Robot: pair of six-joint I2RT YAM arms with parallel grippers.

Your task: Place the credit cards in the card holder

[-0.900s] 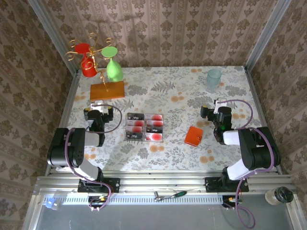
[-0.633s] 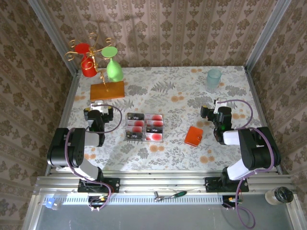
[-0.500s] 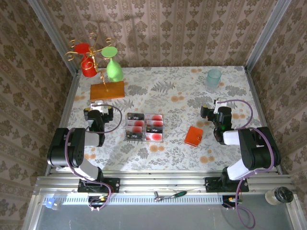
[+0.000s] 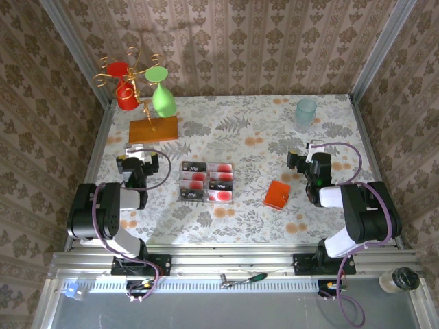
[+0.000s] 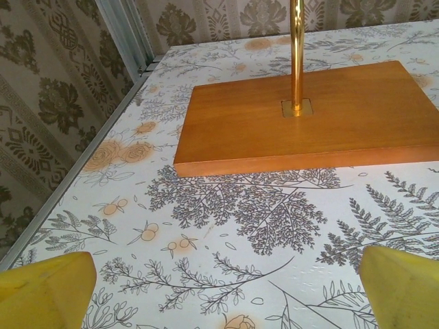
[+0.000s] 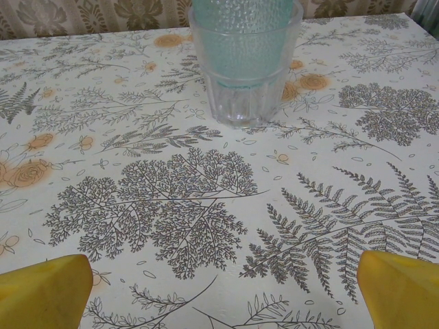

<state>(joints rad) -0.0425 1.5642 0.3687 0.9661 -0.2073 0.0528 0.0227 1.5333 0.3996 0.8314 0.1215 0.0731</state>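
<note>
Found the left gripper (image 4: 136, 150) a shade further left than half a second before. Found the right arm (image 4: 360, 209), the credit cards (image 4: 206, 182) and the card holder (image 4: 277, 194) unmoved.

Saw the table (image 4: 260, 127) under a fern-and-flower cloth, walled in by patterned panels. Saw the left arm (image 4: 96, 212) folded low by the near left edge and the right arm folded low by the near right edge.

Noted a brass stand (image 5: 296, 48) rising from a wooden base (image 5: 309, 116) at the far left, with a red cup (image 4: 126, 96) and a green cup (image 4: 163, 101) hung on its curled branches. Noted the left gripper aimed at that base, yellow fingertips (image 5: 42, 291) spread wide over bare cloth, nothing between them.

Counted eight credit cards lying flat mid-table, in two columns of four, packed edge to edge, between the two arms and nearer the left one.

Noted a clear teal tumbler (image 6: 243, 62) upright near the far right corner. Noted the right gripper (image 4: 313, 146) aimed at it, yellow fingertips (image 6: 41, 291) likewise spread wide and empty, well short of the glass.

Spotted the card holder closed and flat on the cloth, right of the cards and apart from them, to the near left of the right gripper, touched by neither gripper.
</note>
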